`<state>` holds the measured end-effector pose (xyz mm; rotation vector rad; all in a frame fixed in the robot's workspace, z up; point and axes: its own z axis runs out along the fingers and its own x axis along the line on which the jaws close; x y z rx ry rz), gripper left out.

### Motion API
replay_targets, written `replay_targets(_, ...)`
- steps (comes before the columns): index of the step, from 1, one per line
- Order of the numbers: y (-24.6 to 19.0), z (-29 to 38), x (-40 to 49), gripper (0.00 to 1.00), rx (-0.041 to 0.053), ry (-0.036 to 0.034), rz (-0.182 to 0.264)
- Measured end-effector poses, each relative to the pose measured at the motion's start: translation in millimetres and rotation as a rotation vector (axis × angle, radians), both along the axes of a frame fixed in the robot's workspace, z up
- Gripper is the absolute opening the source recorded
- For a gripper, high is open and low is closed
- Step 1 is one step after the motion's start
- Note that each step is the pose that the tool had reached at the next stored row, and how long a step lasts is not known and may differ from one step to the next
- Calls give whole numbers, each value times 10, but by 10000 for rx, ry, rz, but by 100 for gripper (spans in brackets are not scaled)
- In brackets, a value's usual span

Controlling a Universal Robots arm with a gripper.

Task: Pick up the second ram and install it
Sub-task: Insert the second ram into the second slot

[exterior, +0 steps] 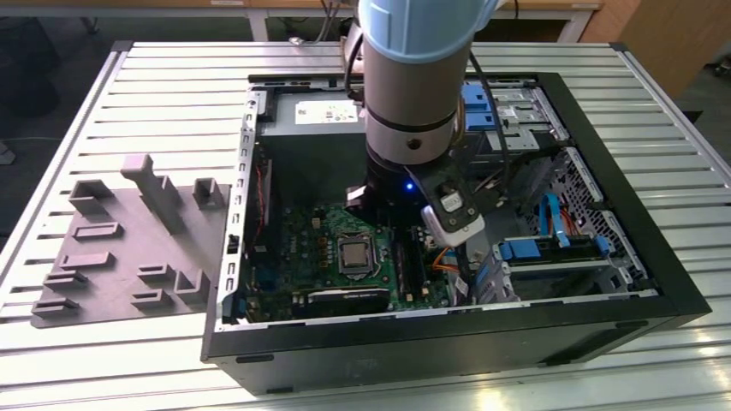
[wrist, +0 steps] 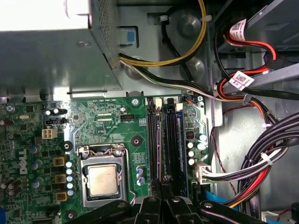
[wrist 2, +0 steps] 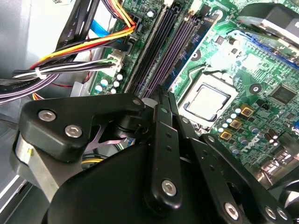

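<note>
My gripper [wrist 2: 162,91] is down inside an open computer case [exterior: 639,282], and its two black fingers are pressed together with nothing visible sticking out between them. The fingertips hover right over one end of the long dark memory slots [wrist: 164,140] on the green motherboard [wrist: 103,121], next to the silver processor [wrist: 103,179]. The slots [wrist 2: 170,46] appear edge-on as dark and purple strips. The second ram cannot be told apart from them. In the exterior view the arm [exterior: 409,128] stands upright over the board and hides the fingers.
A grey fixture plate [exterior: 115,257] with upright blocks lies on the slatted table at the exterior view's left. Bundled cables [wrist: 261,168] run close beside the slots. The metal power supply box [wrist: 46,51] and drive cages [exterior: 549,248] crowd the case.
</note>
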<state>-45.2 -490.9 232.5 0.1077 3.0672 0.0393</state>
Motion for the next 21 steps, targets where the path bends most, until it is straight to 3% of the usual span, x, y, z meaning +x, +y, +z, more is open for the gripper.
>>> replay_targets(14, 1, -3, 10, 12, 5, -1, 313)
replay_targets(21, 0, 6, 10, 12, 70, -1, 329)
